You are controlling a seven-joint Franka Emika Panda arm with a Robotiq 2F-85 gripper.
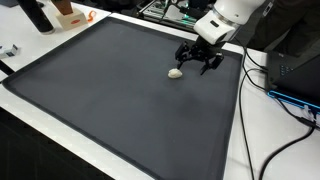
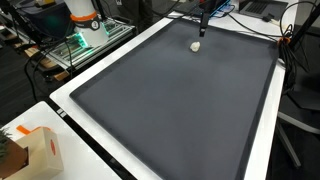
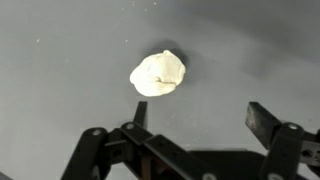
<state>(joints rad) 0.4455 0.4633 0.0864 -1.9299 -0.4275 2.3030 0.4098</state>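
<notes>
A small pale cream lump (image 3: 158, 73) lies on the dark grey mat (image 3: 60, 60). In an exterior view the lump (image 1: 175, 72) sits just left of my gripper (image 1: 202, 62); in an exterior view the same lump (image 2: 196, 45) is at the mat's far end, below the gripper (image 2: 202, 27). In the wrist view my gripper (image 3: 200, 118) stands open, its black fingers (image 3: 268, 122) spread wide with nothing between them. The lump lies ahead of the fingertips, toward the left finger, apart from both.
The mat (image 1: 110, 90) lies on a white table (image 1: 238, 140). Cables (image 1: 285, 100) and dark equipment stand beside the arm. An orange and white object (image 1: 70, 14) stands at a far corner. A cardboard box (image 2: 35, 152) sits near the table edge.
</notes>
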